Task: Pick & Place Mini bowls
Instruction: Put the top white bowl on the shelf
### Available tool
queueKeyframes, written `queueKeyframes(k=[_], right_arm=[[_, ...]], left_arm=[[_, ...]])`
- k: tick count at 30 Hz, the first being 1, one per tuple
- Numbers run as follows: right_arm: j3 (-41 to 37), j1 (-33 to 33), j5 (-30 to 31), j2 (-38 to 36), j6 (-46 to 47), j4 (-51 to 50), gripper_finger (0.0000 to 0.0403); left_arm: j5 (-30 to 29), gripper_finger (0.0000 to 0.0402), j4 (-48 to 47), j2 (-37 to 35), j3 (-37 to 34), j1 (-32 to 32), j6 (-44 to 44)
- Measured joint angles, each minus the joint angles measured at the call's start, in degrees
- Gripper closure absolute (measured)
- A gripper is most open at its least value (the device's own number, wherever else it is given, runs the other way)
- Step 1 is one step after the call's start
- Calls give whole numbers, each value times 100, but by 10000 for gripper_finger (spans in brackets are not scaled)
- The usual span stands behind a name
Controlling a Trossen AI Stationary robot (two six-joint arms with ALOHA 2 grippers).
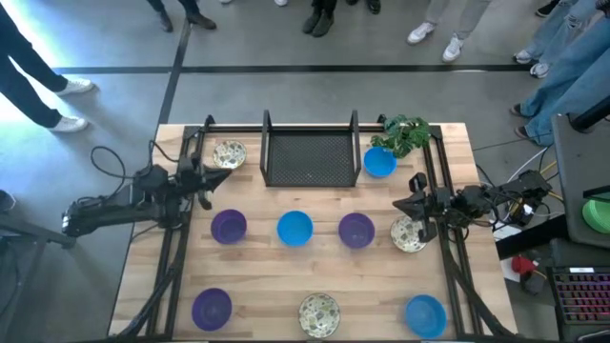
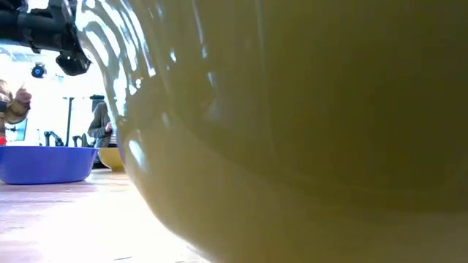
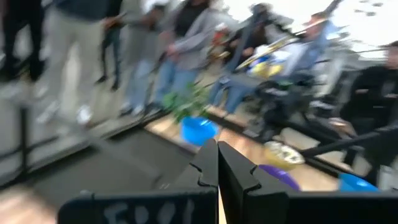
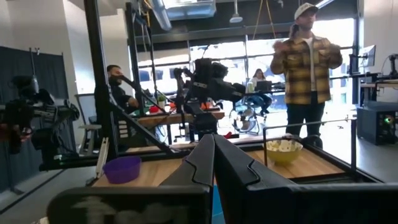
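Nine mini bowls sit upright on the wooden table. Cream (image 1: 229, 152) and blue (image 1: 379, 162) bowls flank the far tray. Purple (image 1: 229, 227), blue (image 1: 294, 229), purple (image 1: 356, 230) and cream (image 1: 410, 233) bowls form the middle row. Purple (image 1: 212, 307), cream (image 1: 319, 314) and blue (image 1: 425, 314) bowls line the near edge. My left gripper (image 1: 217, 176) is shut and empty above the table, between the far cream bowl and the left purple bowl; its closed fingers show in the left wrist view (image 3: 217, 168). My right gripper (image 1: 400, 205) is shut and empty, just beyond the middle-row cream bowl; its wrist view (image 4: 211, 155) shows the fingers closed.
A black mesh tray (image 1: 310, 157) stands at the far middle, with a green leafy plant (image 1: 405, 133) at the far right corner. Black frame rails (image 1: 176, 238) run along both table sides. The near cream bowl (image 2: 307, 131) fills the low view. People stand beyond the far edge (image 4: 305, 62).
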Motion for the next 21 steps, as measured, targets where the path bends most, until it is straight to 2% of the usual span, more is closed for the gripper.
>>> queueKeyframes(k=[6,11,21], right_arm=[[0,0,247,0,-29,0,394],[0,0,298,0,-31,0,394],[0,0,292,0,-31,0,394]], left_arm=[[-479,402,-996,521,673,0,-885],[-276,402,-951,738,824,-2,-915],[-336,402,-728,795,791,0,-1229]])
